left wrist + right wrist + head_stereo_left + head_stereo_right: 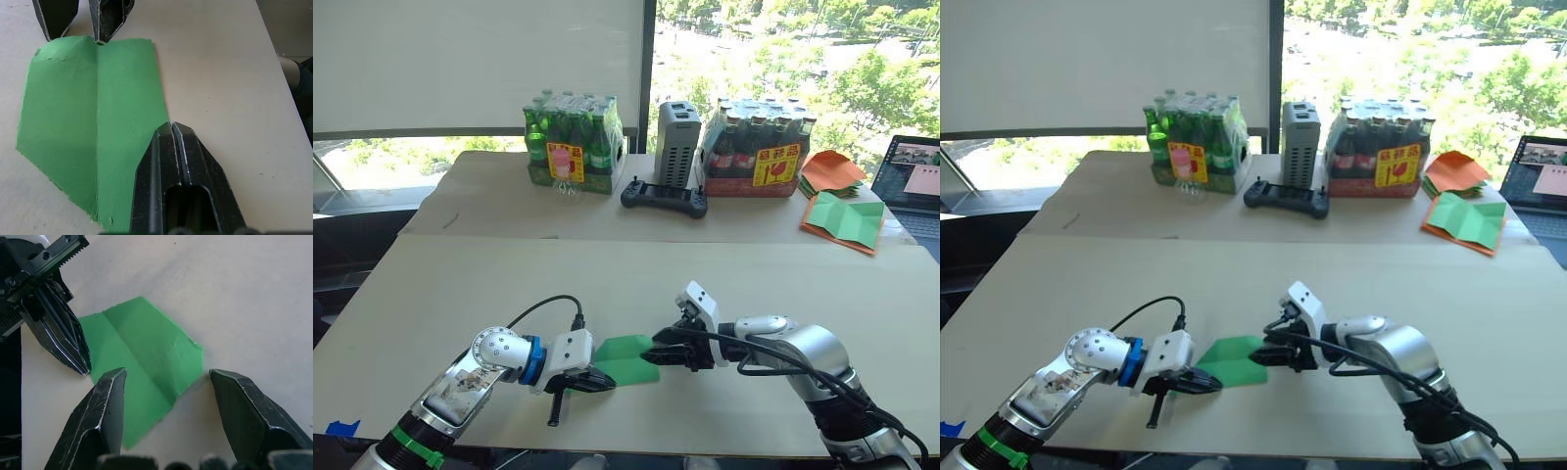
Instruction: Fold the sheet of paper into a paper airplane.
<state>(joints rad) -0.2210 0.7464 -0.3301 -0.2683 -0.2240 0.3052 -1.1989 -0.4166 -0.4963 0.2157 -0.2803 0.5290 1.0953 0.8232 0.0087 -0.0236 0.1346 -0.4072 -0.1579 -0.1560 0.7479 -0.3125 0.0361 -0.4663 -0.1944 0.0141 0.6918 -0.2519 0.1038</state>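
Observation:
The sheet of paper (625,360) lies flat on the near table, bright green and folded to a short wedge with one centre crease (96,107). My left gripper (605,384) is shut, and its closed tip (171,142) rests on the paper's near-left edge without any paper between the fingers. My right gripper (658,351) is open at the paper's right end, one finger (110,396) over the sheet and the other finger (244,401) just past its edge. The left gripper's tip (73,350) touches the paper's left edge in the right wrist view.
On the far table stand a pack of green bottles (573,147), a grey box (677,145), a black controller (664,198) and a pack of dark bottles (759,152). Orange and green papers (842,220) and a laptop (913,171) sit far right.

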